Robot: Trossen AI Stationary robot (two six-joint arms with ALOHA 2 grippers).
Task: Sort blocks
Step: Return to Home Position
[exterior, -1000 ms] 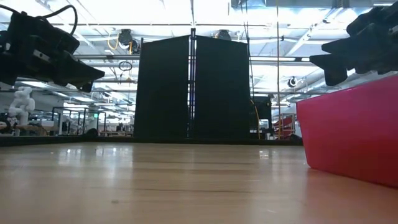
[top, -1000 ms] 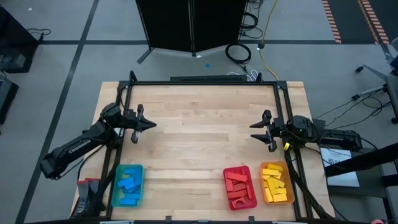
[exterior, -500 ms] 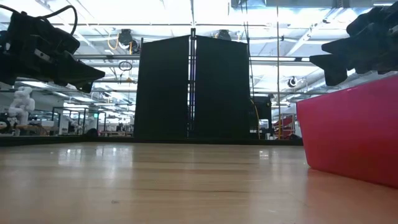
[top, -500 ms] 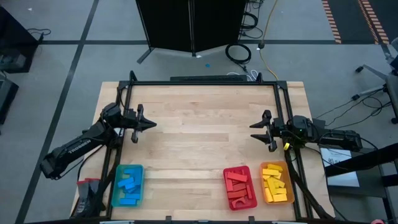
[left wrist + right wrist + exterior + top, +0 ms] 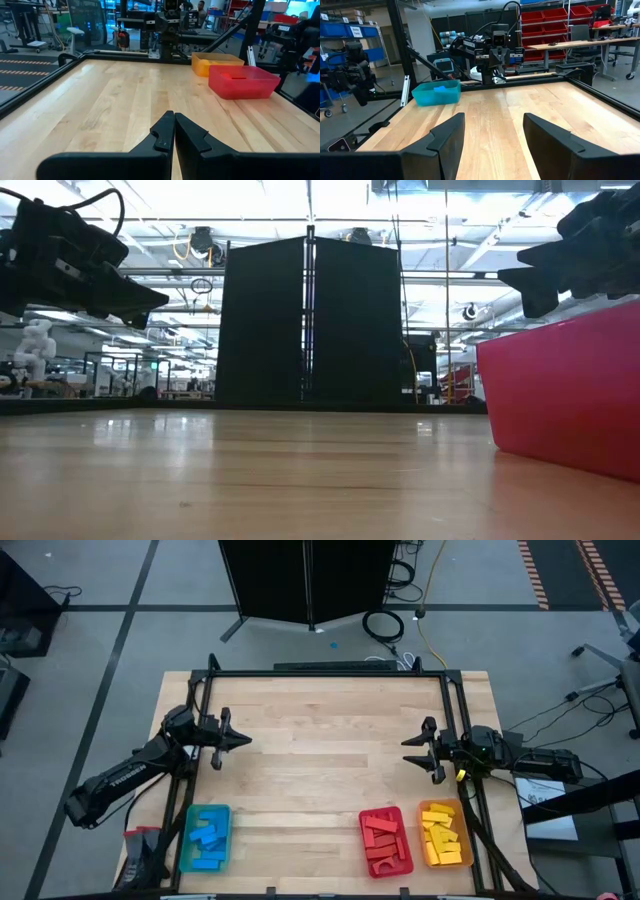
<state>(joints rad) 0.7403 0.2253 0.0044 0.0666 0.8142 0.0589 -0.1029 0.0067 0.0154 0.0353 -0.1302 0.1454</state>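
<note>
We find three trays along the table [image 5: 320, 715] edge farthest from the tall panel [image 5: 300, 580]: the lone tray [image 5: 184, 840] on the left arm's side, and the inner tray [image 5: 364, 830] just beside the outer tray [image 5: 469, 840] on the right arm's side. All three hold blocks [image 5: 207, 837]. Beyond them, toward the panel, the left gripper [image 5: 244, 740] and right gripper [image 5: 407, 751] hang over opposite sides, well apart, facing each other.

Black left claw [image 5: 240, 741], black right claw [image 5: 414, 751]

The bench [image 5: 320, 730] is pale wood with plank grain. Beyond the left arm's black fingers [image 5: 162, 135] sit a red tray [image 5: 242, 87] of red blocks [image 5: 385, 838] and an orange tray [image 5: 207, 67] of yellow blocks [image 5: 443, 832]; beyond the right arm's black fingers [image 5: 445, 135], a turquoise tray [image 5: 436, 96] holds blue blocks [image 5: 207, 837].
</note>
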